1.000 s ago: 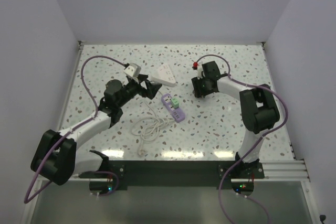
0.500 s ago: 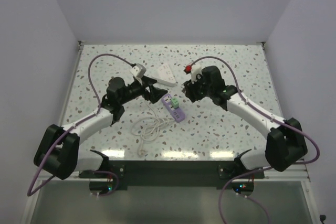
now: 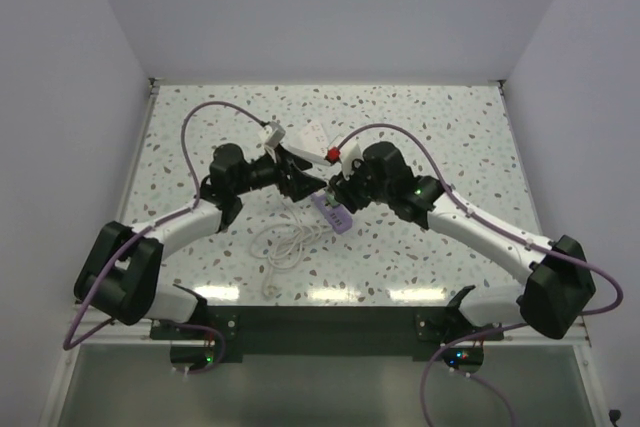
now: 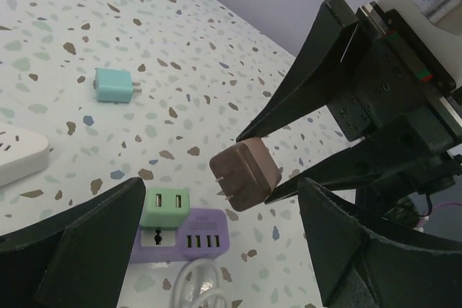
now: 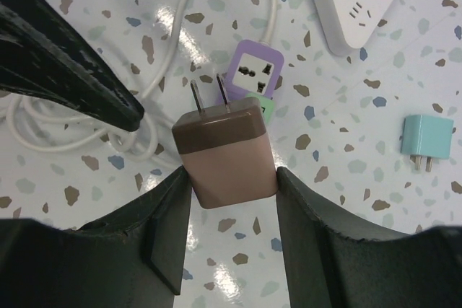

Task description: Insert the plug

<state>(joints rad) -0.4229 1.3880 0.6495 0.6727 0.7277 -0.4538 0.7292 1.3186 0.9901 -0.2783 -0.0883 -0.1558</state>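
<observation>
My right gripper [image 5: 231, 171] is shut on a brown plug [image 5: 225, 151], its two prongs pointing toward the purple power strip [image 5: 251, 68] lying on the table. The plug [image 4: 245, 174] hangs in the air above the strip [image 4: 189, 238], apart from it. A green adapter [image 4: 164, 207] sits plugged into the middle of the strip. My left gripper [image 4: 222, 187] is open, with nothing between its fingers, just left of the strip [image 3: 335, 215]. From above, the two grippers nearly meet over the strip, left gripper [image 3: 300, 175] facing right gripper [image 3: 335, 192].
A white power strip [image 3: 315, 137] lies behind the grippers. A teal plug [image 5: 426, 135] rests loose on the table to the right. The purple strip's white cable [image 3: 285, 242] lies coiled in front, toward the arm bases. The left gripper's fingers [image 5: 72, 55] are close to the plug.
My right arm has swung left, carrying the brown plug from the back right to above the purple strip. My left gripper has moved right, closer to the strip.
</observation>
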